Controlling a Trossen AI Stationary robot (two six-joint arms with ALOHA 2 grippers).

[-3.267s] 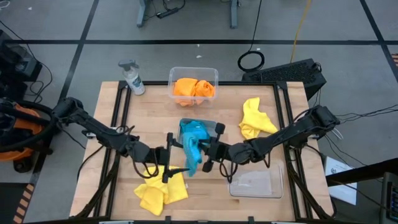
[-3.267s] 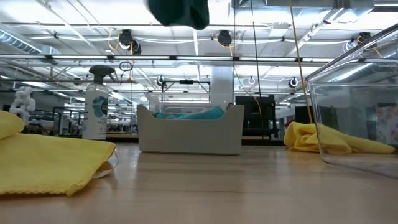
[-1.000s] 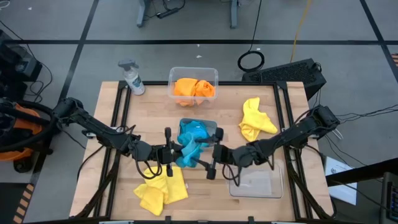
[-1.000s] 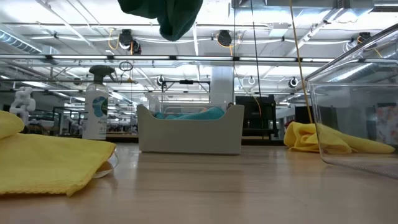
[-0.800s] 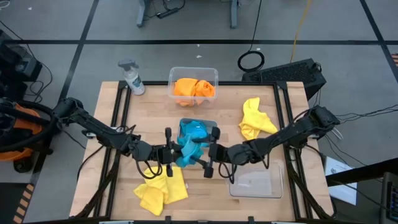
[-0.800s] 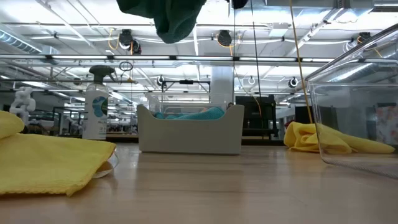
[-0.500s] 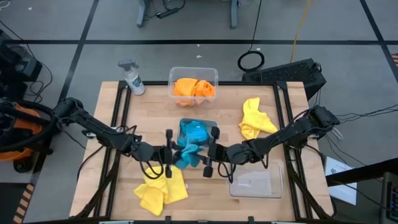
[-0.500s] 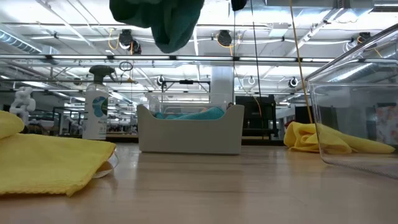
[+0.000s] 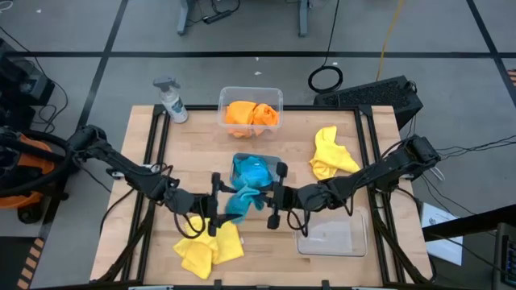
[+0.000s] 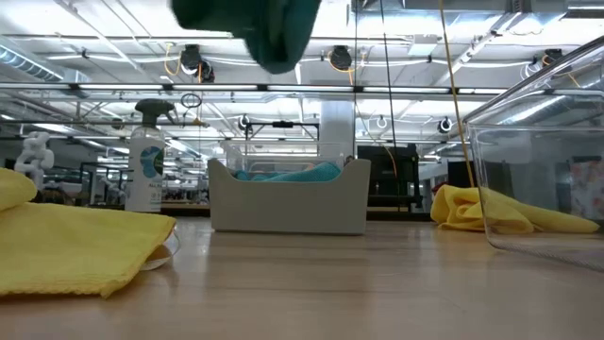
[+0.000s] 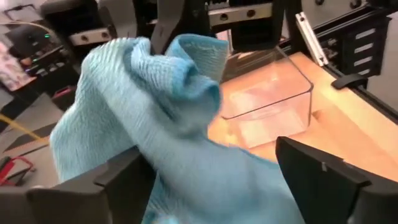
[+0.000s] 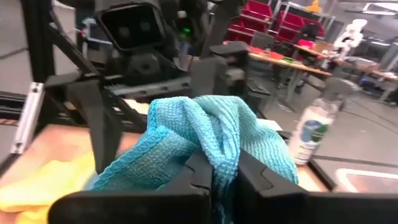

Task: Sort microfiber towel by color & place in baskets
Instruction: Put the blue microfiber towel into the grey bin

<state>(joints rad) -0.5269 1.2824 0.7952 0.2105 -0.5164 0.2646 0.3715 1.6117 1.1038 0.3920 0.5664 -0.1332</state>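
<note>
Seen from above, two dark robot arms meet over the middle of a wooden counter [image 9: 193, 137]. The right claw [image 9: 270, 205] is clamped on a turquoise towel [image 9: 243, 200], held in the air just in front of the small basket [image 9: 278, 168] that holds another turquoise towel. The left claw [image 9: 214, 215] faces it with fingers apart, the cloth draped between them. Orange towels [image 9: 251, 113] fill the far basket [image 9: 251, 92]. One yellow towel [image 9: 208, 246] lies near the counter's front, another [image 9: 331, 154] toward the right.
</note>
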